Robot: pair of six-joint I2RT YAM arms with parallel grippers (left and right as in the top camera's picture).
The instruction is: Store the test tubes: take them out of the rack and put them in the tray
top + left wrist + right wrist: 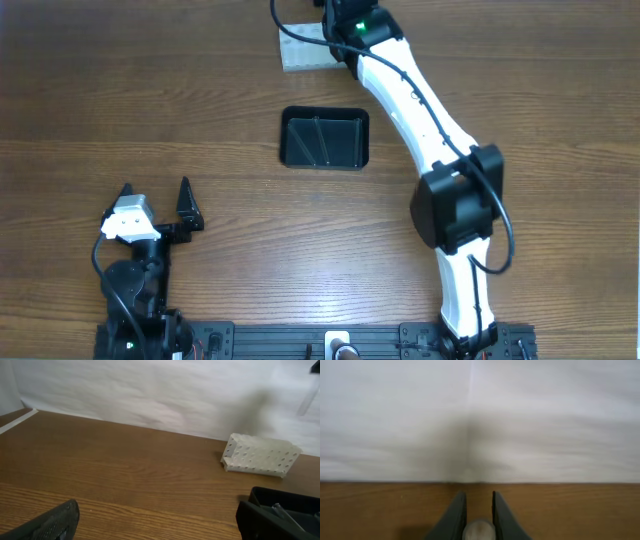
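The left gripper point(155, 188) sits nearest the arm bases, low over the wooden table point(200, 100) at its left side. Its 2 fingers are spread wide and grasp nothing. Farther out, near the table centre, lies the black tray point(283, 140), well apart from the left gripper. Clear stored tubes point(318, 135) lie flat inside the tray at a slant; their exact count cannot be determined. In the left wrist view, the tray point(292, 496) appears just past that gripper's right finger point(265, 520), with 1 stored tube point(280, 510) visible over the rim. Beyond the tray, at the far edge of the table, stands the white perforated rack point(300, 55), apart from the tray. The right arm extends across the table past the tray's right side to the rack. The right gripper point(477, 497) has its fingers drawn close together, clamped on a pale test tube point(479, 531). In the left wrist view, this test tube point(309, 397) hangs clear above the rack point(260, 454).
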